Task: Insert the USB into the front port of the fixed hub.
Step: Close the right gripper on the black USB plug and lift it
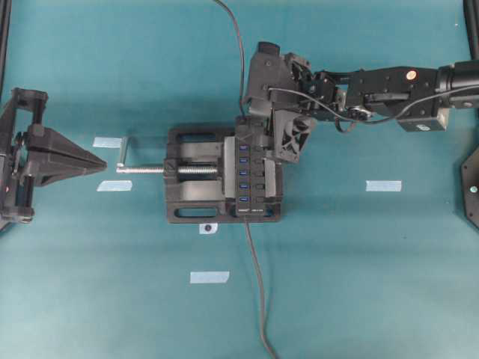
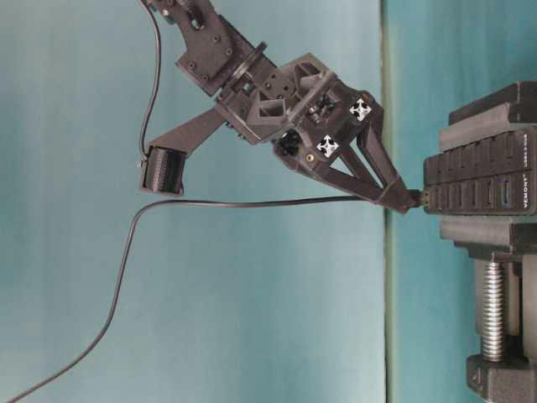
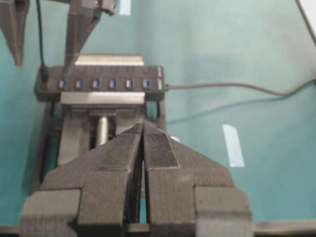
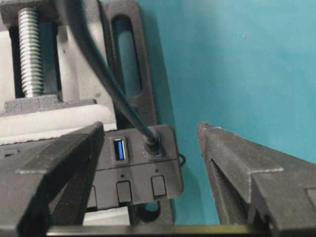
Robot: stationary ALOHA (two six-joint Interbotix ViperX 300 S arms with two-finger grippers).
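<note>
Fixed hub [image 1: 248, 176] clamped in vise [image 1: 191, 176] at worktop [image 1: 359, 284] centre. USB [image 4: 151, 143] seated in hub's end port. Right tool [image 4: 148, 163] straddles that end. Left tool [image 1: 90, 158] well apart, facing vise screw handle [image 1: 123, 153].

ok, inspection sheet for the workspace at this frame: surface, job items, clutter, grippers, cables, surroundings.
Surface: teal table, matte.
Job's things: fixed hub clamped in the black vise; the USB plug sits in the end port of the hub, next to a free blue port.
Clutter: strips of pale tape on the table; nothing else seen.
Grippers: right gripper open, jaws either side of the plugged end, not touching the plug. Left gripper shut, empty, parked back from the vise handle.
Cables: USB lead runs off the far edge; the hub's own lead runs off the near edge.
Surroundings: teal backdrop only.
</note>
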